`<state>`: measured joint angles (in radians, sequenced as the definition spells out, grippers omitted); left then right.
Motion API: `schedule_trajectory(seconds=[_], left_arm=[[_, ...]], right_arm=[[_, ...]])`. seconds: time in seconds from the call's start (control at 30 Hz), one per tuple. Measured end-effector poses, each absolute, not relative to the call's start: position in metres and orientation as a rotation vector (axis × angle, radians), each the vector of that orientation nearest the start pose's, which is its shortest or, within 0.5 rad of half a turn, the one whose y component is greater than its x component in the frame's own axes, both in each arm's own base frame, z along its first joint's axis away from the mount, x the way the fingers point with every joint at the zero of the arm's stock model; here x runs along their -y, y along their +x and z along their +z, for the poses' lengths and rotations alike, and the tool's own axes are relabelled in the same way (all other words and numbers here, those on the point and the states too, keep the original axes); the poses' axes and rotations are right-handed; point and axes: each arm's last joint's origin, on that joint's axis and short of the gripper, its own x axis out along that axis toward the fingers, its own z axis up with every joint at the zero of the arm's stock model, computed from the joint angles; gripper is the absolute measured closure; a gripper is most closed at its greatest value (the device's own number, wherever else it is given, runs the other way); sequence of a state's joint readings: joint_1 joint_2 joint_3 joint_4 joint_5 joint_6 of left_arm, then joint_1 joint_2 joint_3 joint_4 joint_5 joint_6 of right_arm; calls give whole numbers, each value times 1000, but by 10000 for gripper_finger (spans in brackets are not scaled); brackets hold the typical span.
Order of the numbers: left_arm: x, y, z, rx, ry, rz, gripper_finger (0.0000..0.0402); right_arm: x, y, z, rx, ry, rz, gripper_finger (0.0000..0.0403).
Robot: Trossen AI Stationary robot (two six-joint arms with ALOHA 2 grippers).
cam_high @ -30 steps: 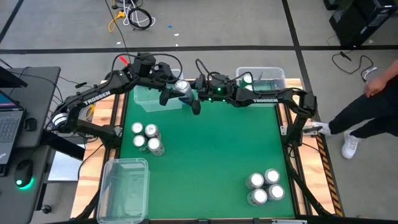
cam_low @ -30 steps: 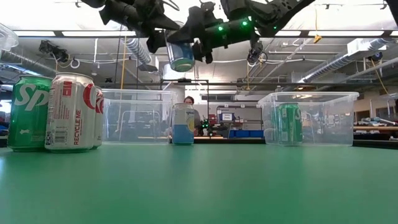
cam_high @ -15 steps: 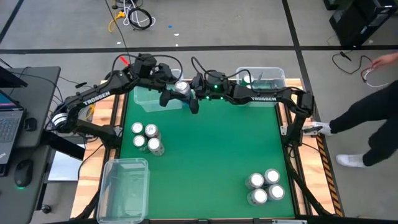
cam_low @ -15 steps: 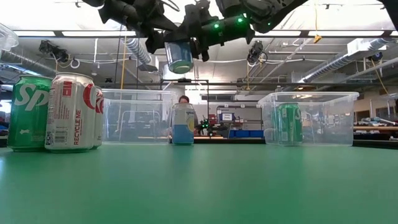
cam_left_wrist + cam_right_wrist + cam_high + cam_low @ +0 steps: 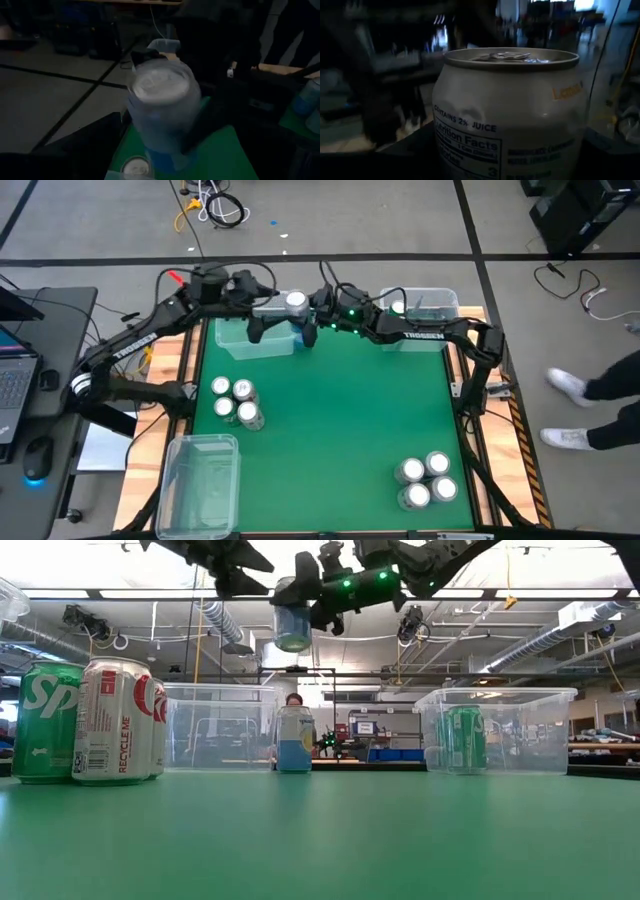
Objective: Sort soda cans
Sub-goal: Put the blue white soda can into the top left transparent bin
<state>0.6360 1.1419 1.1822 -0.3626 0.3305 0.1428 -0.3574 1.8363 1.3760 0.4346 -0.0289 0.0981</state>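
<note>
Showing pale sides, silver top: soda can (image 5: 507,112)

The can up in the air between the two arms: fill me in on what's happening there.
The right gripper holds a silver-topped, white-and-blue aluminium can high above the far edge of the green table. The left gripper is open beside it, apart from it. Below stands a clear plastic bin; a second clear bin holds a green can. Two groups of four cans wait on the table.

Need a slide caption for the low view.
Right gripper holds a soda can aloft; left gripper open beside it.
</note>
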Motion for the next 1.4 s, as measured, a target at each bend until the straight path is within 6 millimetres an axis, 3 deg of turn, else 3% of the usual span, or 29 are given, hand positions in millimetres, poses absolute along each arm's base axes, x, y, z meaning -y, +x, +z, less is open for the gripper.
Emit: schedule_trajectory(seconds=[0.17, 0.6, 0.87, 1.13, 1.4], left_arm=[[-130, 182, 380, -253, 4, 312, 40], [-120, 157, 361, -185, 27, 344, 238], [-119, 156, 360, -201, 16, 330, 293], [-118, 156, 359, -200, -11, 314, 303], [-117, 156, 360, -194, -18, 287, 303]], right_arm=[[152, 426, 276, 76, 123, -346, 116], [170, 498, 243, 86, 108, -447, 116], [161, 499, 220, -94, 116, -477, 116], [155, 498, 214, -193, 116, -470, 116], [138, 485, 241, -317, 121, -387, 116]])
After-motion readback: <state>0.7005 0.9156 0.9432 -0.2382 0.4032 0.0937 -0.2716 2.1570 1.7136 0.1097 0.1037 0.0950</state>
